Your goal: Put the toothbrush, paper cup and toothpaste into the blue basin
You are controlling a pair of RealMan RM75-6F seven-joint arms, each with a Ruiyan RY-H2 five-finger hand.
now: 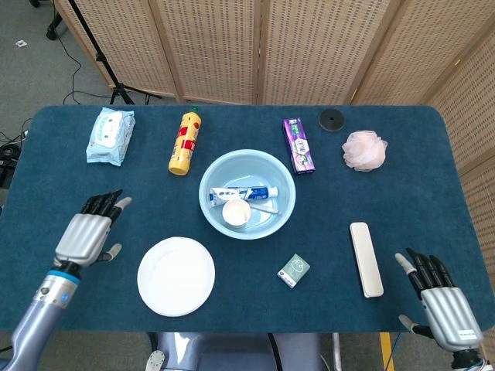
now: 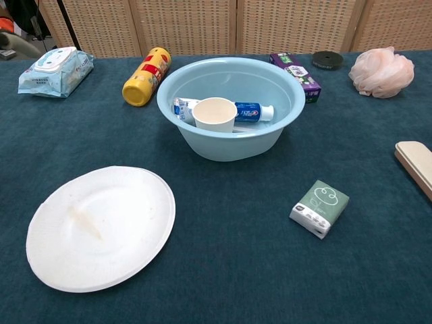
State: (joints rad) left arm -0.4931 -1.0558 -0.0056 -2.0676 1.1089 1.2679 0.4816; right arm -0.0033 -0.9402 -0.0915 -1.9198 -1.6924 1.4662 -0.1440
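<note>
Tabletop (image 1: 232, 309): one basin (image 1: 283, 175), one cup (image 1: 235, 213)

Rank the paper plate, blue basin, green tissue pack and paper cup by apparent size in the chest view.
1. Paper plate, though it sits nearest the camera.
2. Blue basin.
3. Green tissue pack.
4. Paper cup.

Overhead head view; low chest close-up.
</note>
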